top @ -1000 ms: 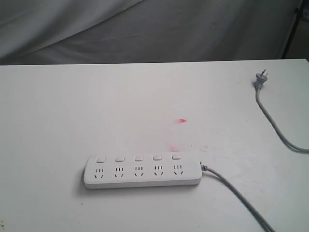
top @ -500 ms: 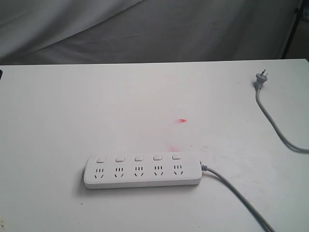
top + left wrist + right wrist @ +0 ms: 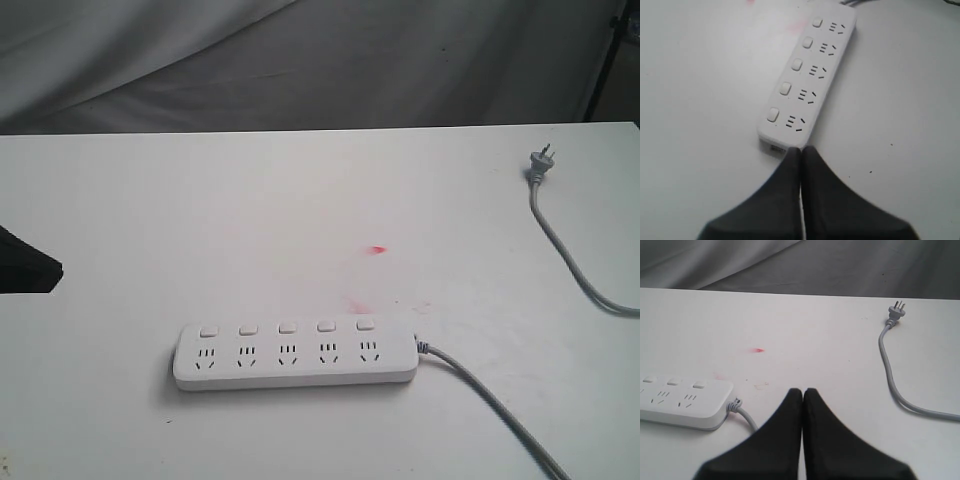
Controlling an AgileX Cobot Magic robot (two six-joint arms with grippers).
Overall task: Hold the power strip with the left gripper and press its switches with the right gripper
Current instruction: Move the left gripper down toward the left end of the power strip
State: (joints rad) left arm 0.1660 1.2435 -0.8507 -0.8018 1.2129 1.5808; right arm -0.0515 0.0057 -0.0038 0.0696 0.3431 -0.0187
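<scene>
The white power strip (image 3: pixel 296 354) lies flat on the table near its front edge, with its row of switches (image 3: pixel 286 327) on the far side of the sockets. My left gripper (image 3: pixel 55 270) shows only as a black tip at the left edge, apart from the strip. In the left wrist view that gripper (image 3: pixel 801 149) is shut and empty, its tips just short of the strip's (image 3: pixel 810 75) cable-free end. My right gripper (image 3: pixel 803 390) is shut on nothing, over bare table right of the strip's cable end (image 3: pixel 685 405). It does not show in the exterior view.
The strip's grey cable (image 3: pixel 490 400) runs off the front right of the table. A separate length of grey cable ending in a plug (image 3: pixel 540 165) lies at the back right. A red mark (image 3: pixel 377 249) is on the table beyond the strip. A grey cloth hangs behind the table.
The left gripper's black tip has come into the exterior view from the left edge and moved further in. The power strip has not moved.
</scene>
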